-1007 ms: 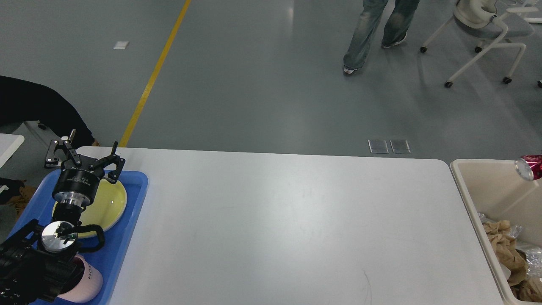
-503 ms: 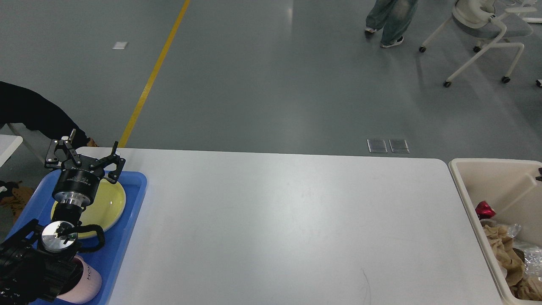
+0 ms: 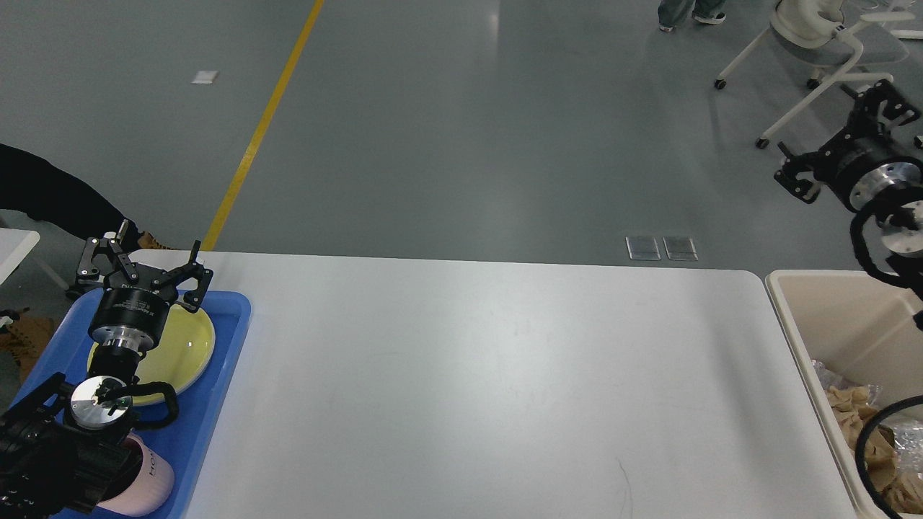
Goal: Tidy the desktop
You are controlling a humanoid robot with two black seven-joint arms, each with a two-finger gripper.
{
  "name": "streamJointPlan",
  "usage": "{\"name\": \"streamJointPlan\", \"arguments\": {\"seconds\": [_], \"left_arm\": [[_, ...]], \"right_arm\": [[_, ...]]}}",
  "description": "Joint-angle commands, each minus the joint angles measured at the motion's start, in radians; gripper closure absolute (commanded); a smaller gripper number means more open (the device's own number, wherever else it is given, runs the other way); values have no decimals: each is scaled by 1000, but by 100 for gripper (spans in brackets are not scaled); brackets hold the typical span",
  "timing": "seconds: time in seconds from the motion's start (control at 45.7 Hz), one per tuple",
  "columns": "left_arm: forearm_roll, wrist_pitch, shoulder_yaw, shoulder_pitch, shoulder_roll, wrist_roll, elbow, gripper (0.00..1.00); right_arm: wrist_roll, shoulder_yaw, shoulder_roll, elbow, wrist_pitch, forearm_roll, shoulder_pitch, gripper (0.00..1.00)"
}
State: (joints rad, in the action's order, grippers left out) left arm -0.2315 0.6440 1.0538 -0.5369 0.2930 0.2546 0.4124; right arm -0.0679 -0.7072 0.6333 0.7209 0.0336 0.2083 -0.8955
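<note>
Here, both the left end effector (image 3: 140, 270) and right end effector (image 3: 844, 148) gape above the smooth white desktop (image 3: 490, 389).

Blue tray (image 3: 216, 404) at left carries a yellow plate (image 3: 184, 346) and a pink cup (image 3: 148, 479). Beige bin (image 3: 815, 324) at right holds crumpled brown paper (image 3: 854, 404). White chair (image 3: 822, 36) and yellow floor line (image 3: 263, 122) beyond.
</note>
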Motion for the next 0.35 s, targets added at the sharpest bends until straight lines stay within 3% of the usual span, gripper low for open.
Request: {"name": "streamJointPlan", "arguments": {"seconds": [0.0,0.109,0.263,0.328], "left_arm": [[0,0,0,0,0,0,0,4],[0,0,0,0,0,0,-1,4],[0,-1,0,0,0,0,0,4],[1,0,0,0,0,0,0,4]], "right_arm": [[-79,-46,-82,5,-3,-3,1,0],[-110,-51,-144,5,-1,-3,18,0],[-207,-60,-198,3,0,-3,47,0],[-228,-71,-210,0,0,-3,59,0]]}}
